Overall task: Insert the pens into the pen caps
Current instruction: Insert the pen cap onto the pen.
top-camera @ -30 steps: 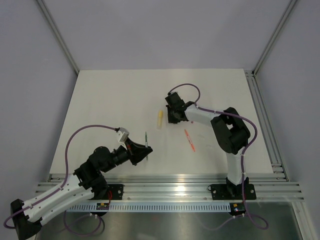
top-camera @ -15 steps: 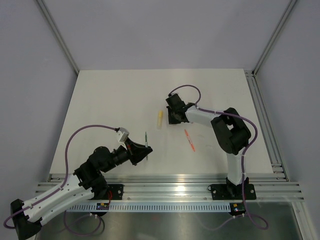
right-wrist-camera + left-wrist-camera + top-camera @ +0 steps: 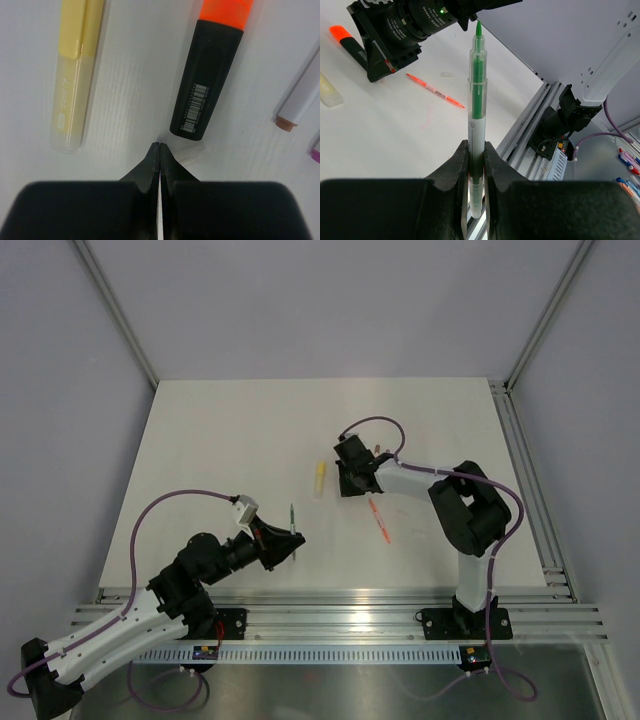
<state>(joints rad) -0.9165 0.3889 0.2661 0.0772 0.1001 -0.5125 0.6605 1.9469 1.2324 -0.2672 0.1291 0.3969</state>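
My left gripper (image 3: 476, 150) is shut on a thin grey pen (image 3: 477, 95) with a green tip, held off the table near the front left (image 3: 292, 530). My right gripper (image 3: 159, 145) is shut with nothing between its jaws, its tips down at the table (image 3: 344, 484). A small clear cap (image 3: 194, 153) lies just right of those tips. Ahead of them lie a black highlighter (image 3: 209, 80) with an orange end and a pale yellow highlighter (image 3: 72, 75). An orange-red pen (image 3: 380, 521) lies nearer the front. A white pen (image 3: 301, 95) with a brown tip shows at the right.
A magenta-tipped object (image 3: 316, 151) pokes in at the right edge of the right wrist view. Another tiny whitish cap (image 3: 448, 74) lies beyond the orange-red pen. The aluminium rail (image 3: 340, 605) runs along the near table edge.
The right arm has shifted slightly, with its gripper moving a little toward the front over the highlighters. The left arm and its pen have not moved.
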